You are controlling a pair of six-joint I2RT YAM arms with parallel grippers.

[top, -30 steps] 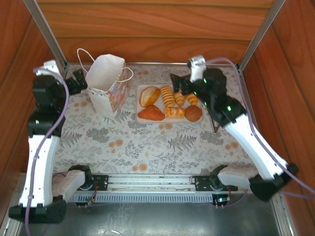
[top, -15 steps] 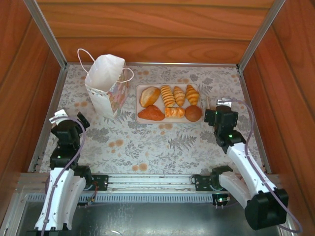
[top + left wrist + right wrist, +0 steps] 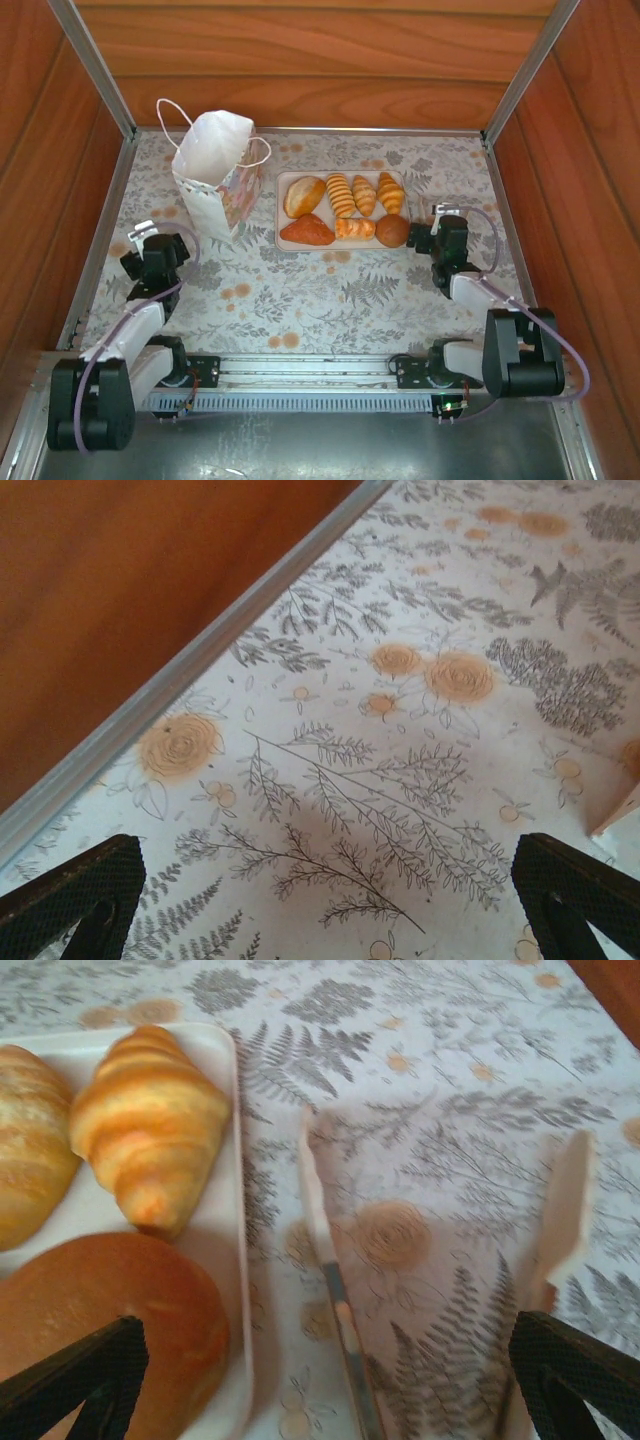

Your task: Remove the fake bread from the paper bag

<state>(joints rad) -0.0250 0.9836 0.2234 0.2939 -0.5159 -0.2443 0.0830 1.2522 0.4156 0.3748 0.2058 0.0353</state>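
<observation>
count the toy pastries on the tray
7, all on the pale pink rectangular tray: back row, pale oval roll, three golden ridged croissants; front row, reddish-brown triangle, small golden croissant, dark round bun. More may hide inside the white paper gift bag.

the bottom inside the paper bag point(image 3: 215, 145) is hidden by its wall. the round bun point(image 3: 120, 1300) is cut by the lower edge.

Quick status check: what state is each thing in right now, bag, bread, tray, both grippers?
paper bag: upright, mouth open.
fake bread: seven pieces lying on the tray, outside the bag.
tray: lying flat, holding the bread.
left gripper: open, empty.
right gripper: open, empty, beside the tray.
</observation>
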